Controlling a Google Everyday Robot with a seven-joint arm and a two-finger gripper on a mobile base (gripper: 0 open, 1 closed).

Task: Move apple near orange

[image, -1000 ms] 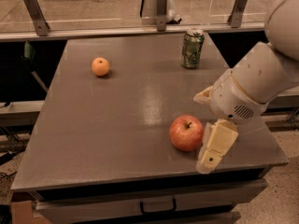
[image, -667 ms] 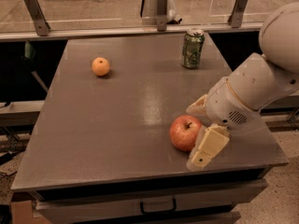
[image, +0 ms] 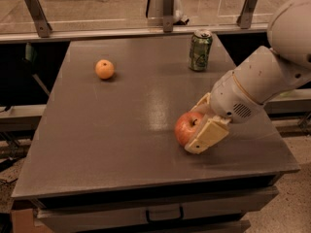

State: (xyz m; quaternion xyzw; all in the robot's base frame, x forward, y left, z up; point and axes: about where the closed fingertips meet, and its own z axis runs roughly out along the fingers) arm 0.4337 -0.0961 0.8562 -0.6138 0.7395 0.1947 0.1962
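The red apple (image: 185,128) is at the front right of the grey table (image: 121,130). My gripper (image: 195,126) comes in from the right and is shut on the apple, with one cream finger (image: 206,136) on its near side and the other (image: 202,103) behind it. The small orange (image: 104,69) sits at the far left of the table, well away from the apple and the gripper.
A green soda can (image: 199,50) stands upright at the back right of the table, behind my arm. A metal rail with posts (image: 167,8) runs along the far edge. The table's front edge is close below the apple.
The gripper has moved left onto the apple and closed around it. The apple has shifted slightly left and up in the picture. The orange and the can have not moved.
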